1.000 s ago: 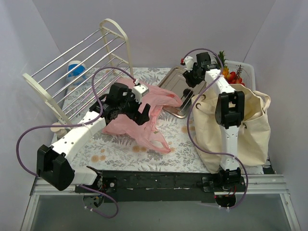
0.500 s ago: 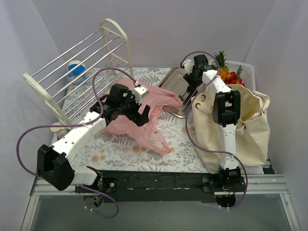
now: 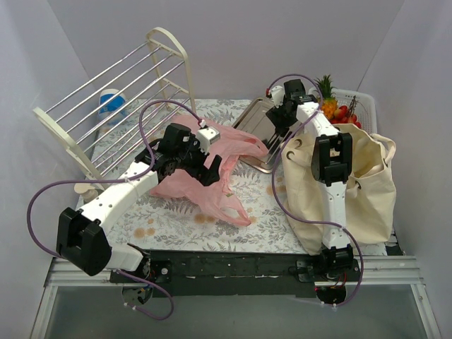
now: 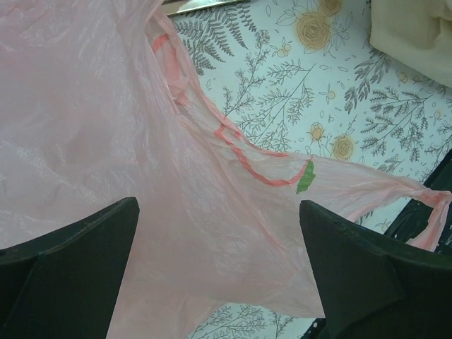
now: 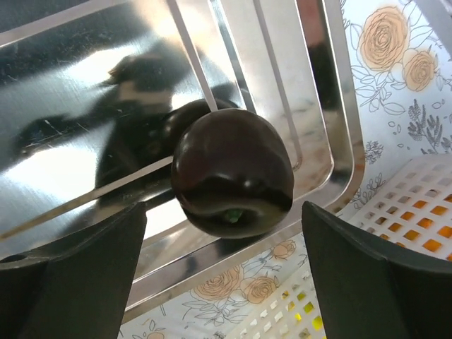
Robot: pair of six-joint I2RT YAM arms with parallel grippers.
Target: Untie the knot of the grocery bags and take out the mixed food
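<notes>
Fruit (image 5: pixel 232 169), dark red, sits on steel tray (image 5: pixel 70 106) at table's far edge, between wide-open right gripper (image 5: pixel 223 208). Left gripper (image 4: pixel 219 205) wide over pink bag (image 4: pixel 85 127).

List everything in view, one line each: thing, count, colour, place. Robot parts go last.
pink plastic bag: one, pink, crumpled at table centre
canvas tote: one, beige, near right
metal tray: one, silver, far centre
dark fruit: one, dark red-brown, on the tray
basket: one, white, slotted, far right corner
pineapple: one, orange with green crown, in the basket
red fruits: a few, red, in the basket
rack: one, cream frame with metal rods, tilted at far left
tub: one, blue and white, behind the rack
tablecloth: one, white floral, covering the table
left arm: one, white and black, jaws open over the pink bag
right arm: one, white and black, jaws open either side of the dark fruit
</notes>
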